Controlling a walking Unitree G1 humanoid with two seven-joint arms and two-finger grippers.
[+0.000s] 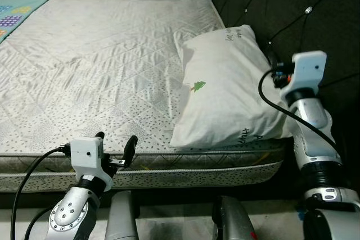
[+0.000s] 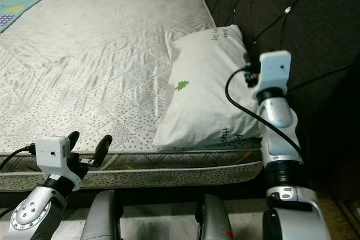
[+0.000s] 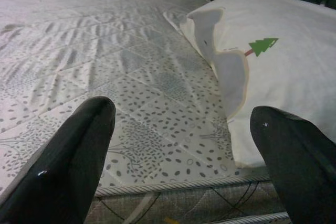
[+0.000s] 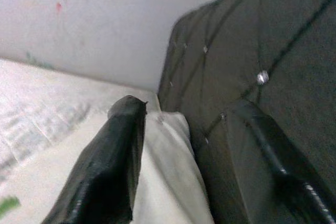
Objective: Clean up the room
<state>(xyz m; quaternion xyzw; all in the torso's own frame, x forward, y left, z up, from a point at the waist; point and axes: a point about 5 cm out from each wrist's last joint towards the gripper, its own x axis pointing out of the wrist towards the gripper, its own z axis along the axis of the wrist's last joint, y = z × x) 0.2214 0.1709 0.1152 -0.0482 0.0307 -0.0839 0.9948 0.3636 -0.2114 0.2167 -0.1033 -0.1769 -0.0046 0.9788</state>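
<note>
The white pillow (image 1: 225, 91) with a green tree print and unreadable lettering lay on the mattress (image 1: 95, 66). Left end effector (image 1: 115, 145) spread; right end effector (image 4: 184, 156) spread beside the headboard (image 4: 252, 51).

Two silver metal arms, each ending in a white box-shaped wrist housing. Left arm: a rounded silver joint shell with small dark screw heads, a black cable looping from the housing's left side down along the arm, and the left tool (image 1: 116, 143) with two long, glossy black fingers (image 3: 63, 166) that taper to rounded tips. Right arm: stacked silver segments with dark ribbed collars, a black cable curving from the housing down the forearm. The right tool (image 4: 189, 171) has the same glossy black fingers. Two grey rounded leg shells below, one bearing a small red mark.
</note>
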